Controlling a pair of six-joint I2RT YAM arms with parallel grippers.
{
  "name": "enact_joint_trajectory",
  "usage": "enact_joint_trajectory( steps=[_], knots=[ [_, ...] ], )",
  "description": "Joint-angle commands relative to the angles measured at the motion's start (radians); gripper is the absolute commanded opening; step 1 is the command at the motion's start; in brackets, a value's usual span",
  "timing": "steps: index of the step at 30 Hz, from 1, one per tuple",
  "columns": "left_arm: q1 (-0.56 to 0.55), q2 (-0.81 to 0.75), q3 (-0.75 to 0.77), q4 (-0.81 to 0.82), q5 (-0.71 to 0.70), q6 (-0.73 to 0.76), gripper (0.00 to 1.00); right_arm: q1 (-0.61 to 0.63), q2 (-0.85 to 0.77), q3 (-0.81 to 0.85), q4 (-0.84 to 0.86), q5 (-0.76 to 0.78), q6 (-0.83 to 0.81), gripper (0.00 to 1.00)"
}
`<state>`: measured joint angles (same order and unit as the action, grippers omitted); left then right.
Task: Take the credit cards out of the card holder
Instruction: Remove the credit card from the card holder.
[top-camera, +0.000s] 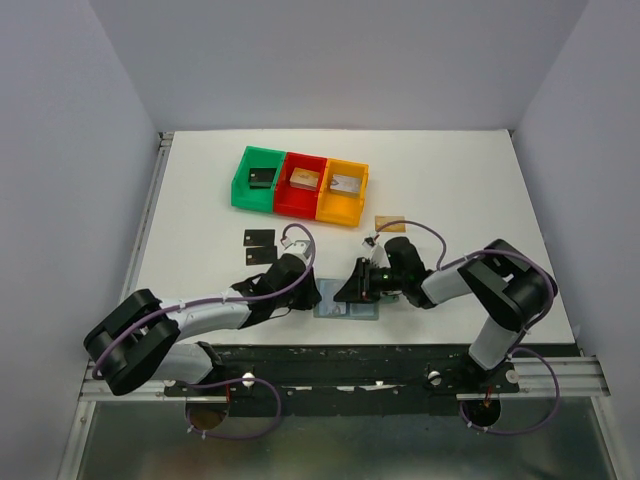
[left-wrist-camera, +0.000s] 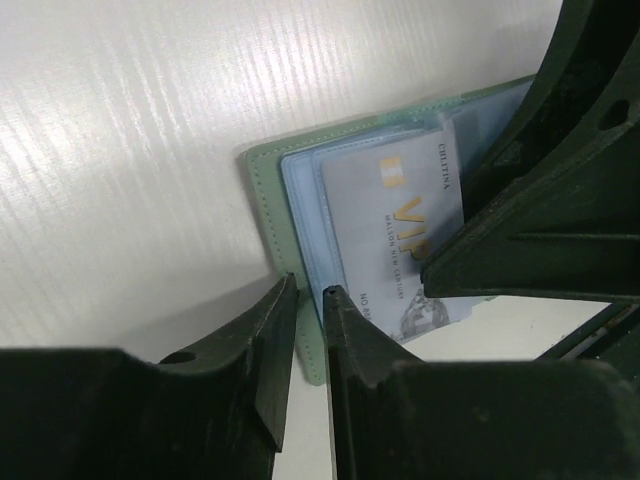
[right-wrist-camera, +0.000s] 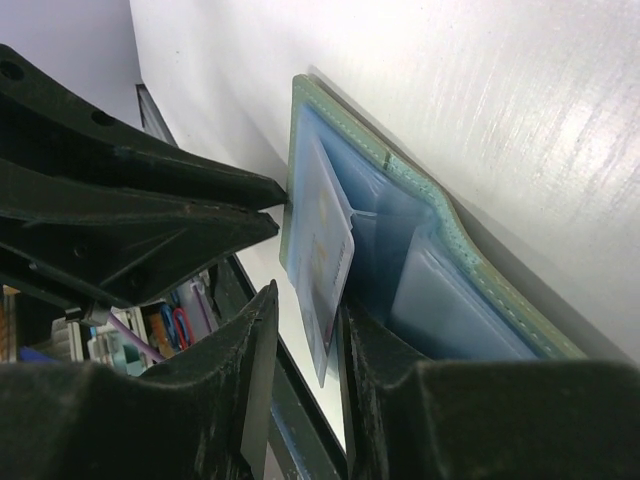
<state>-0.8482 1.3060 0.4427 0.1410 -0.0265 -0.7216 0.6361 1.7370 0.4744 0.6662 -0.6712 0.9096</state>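
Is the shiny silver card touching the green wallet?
Touching. The right wrist view shows the silver card with one end tucked in a pale blue pocket of the wallet, the rest sticking out.

You have bright, even light from overhead; the white surface (top-camera: 450, 190) throws streaky glare in both wrist views. Shadows are soft. Your fingers (left-wrist-camera: 270, 350) come out dark, underexposed and blurred up close, while the silvery card (left-wrist-camera: 390, 240) stays sharp enough to read.
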Motion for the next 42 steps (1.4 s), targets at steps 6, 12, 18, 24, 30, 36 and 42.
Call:
enact_joint_trajectory(
  steps=[6,12,18,24,30,36,42],
  knots=[
    [0.008,0.006,-0.007,-0.041,-0.029,0.021,0.17,0.008,-0.063,0.026,-0.126,0.027,-0.071,0.37],
    [0.015,0.015,-0.009,-0.041,-0.032,0.019,0.01,0.008,-0.094,0.032,-0.183,0.035,-0.095,0.37],
    [0.024,0.001,-0.01,-0.047,-0.036,0.022,0.0,0.002,-0.123,0.027,-0.223,0.048,-0.117,0.36],
    [0.031,0.001,-0.021,-0.046,-0.041,0.013,0.0,-0.004,-0.151,-0.003,-0.191,0.053,-0.11,0.34],
    [0.035,0.021,-0.03,-0.035,-0.039,0.002,0.0,-0.012,-0.163,-0.023,-0.142,0.042,-0.092,0.34],
    [0.037,0.024,-0.041,-0.032,-0.044,-0.007,0.0,-0.021,-0.178,-0.036,-0.143,0.044,-0.092,0.33],
    [0.046,0.035,-0.047,-0.035,-0.053,-0.021,0.0,-0.035,-0.2,-0.056,-0.143,0.039,-0.094,0.31]
  ],
)
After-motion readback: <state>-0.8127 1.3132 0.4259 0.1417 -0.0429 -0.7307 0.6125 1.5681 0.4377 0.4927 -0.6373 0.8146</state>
